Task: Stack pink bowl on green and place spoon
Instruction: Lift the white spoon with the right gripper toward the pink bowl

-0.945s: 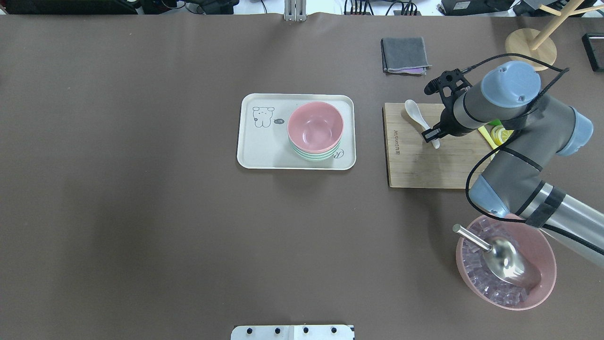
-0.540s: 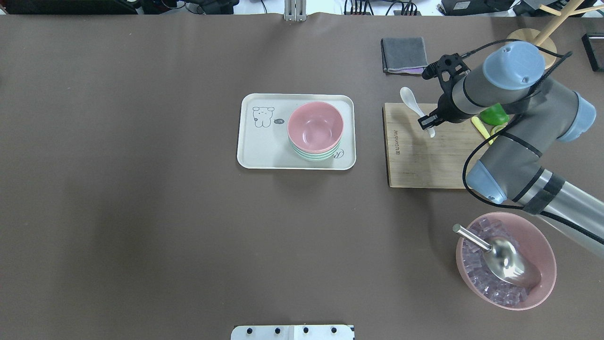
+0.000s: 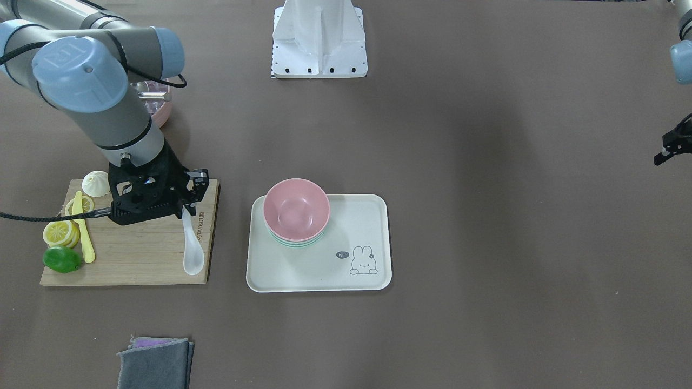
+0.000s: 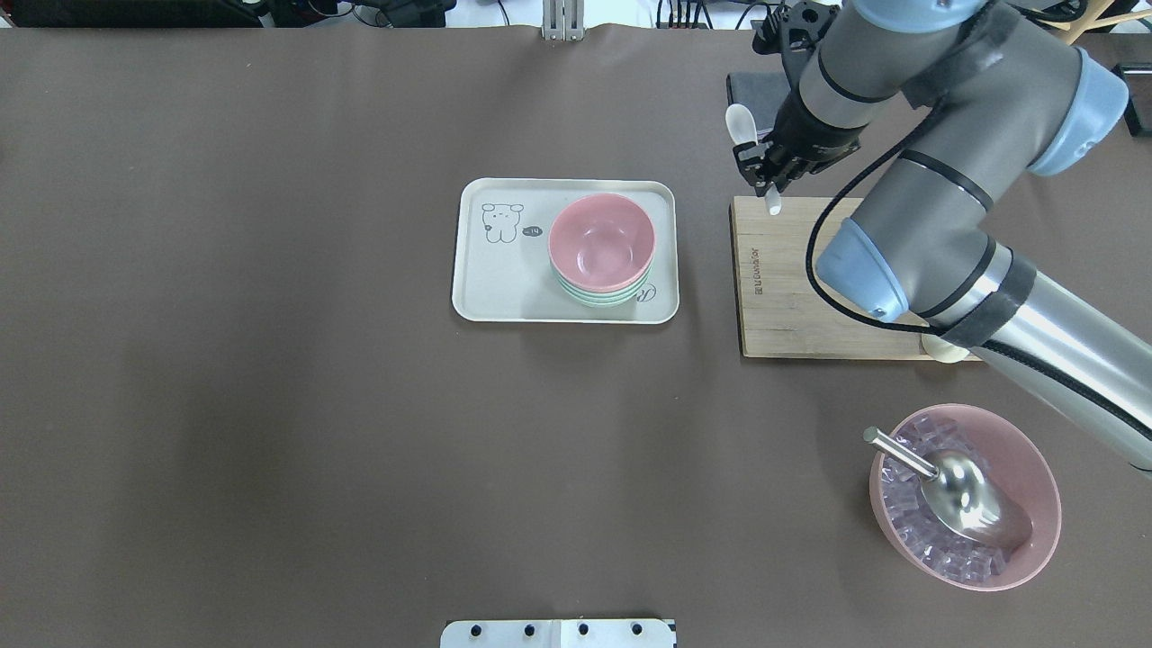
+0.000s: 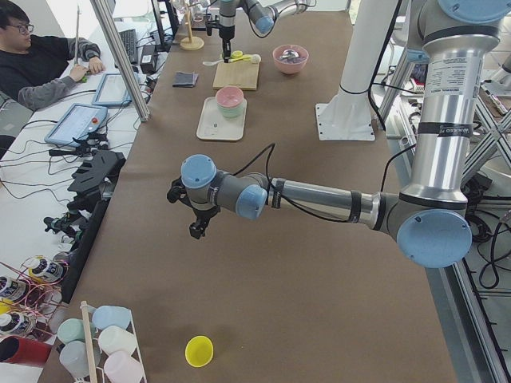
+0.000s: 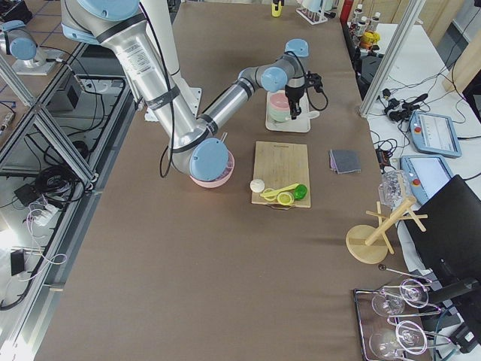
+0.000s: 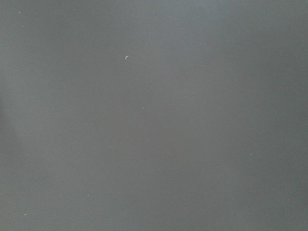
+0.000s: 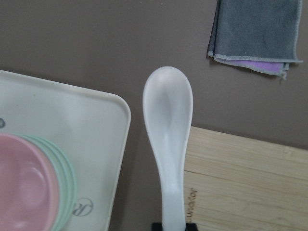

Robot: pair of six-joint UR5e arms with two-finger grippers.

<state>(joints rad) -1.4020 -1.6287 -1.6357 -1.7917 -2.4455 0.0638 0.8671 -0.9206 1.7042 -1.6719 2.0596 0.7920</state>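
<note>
Mostly brown table (image 4: 270, 450), cream tray (image 4: 504, 288), held spoon (image 4: 742, 121)

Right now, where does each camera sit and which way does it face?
Front-facing: across the table, facing the base; right end effector holds the white spoon.
Overhead: above and behind, looking down; right arm only.
Exterior left: table's left end; left end effector near.
Exterior right: table's right end; right arm.
Left wrist: bare table only.
Right wrist: down along the white spoon, toward the grey cloth.
Shared: front-facing and overhead show tray and pink bowl.

The right end effector (image 4: 768, 177) has raised the spoon (image 4: 741, 123) above the board (image 4: 792, 310).
</note>
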